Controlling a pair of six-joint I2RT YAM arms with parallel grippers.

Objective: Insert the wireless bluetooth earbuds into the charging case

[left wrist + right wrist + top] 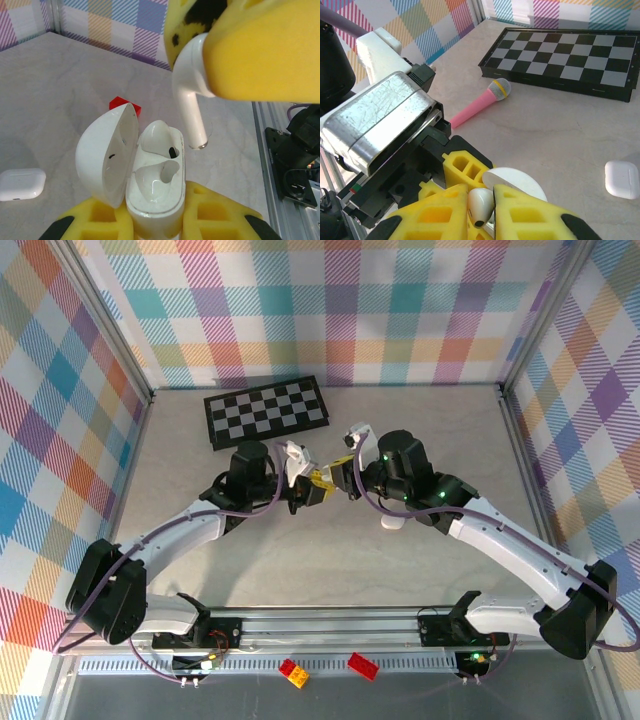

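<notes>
a: both arms meet over the middle of the table (450, 440). the left gripper (155, 222) has its yellow pads clamped on the base of the charging case (156, 197).

b: lid flipped open, leaning out to one side, wells facing up. the far well looks to have a white bud seated in it, the near well looks hollow.

a: and the right gripper (481, 220) is pinched tight on the earbud (480, 202), its head squeezed between the two yellow fingers.

b: from the left wrist you see that earbud hanging stem down, just beside the far rim of the case, not in a well. whether the tip touches the rim, i can't tell.

a: around them: the checkerboard (265, 410) lies flat along the far edge of the table, and a pink microphone (480, 105) lies near it.

b: a closed white case (20, 184) sits on the table, well apart from the held one. a red brick (125, 105) shows just behind the open lid.
</notes>
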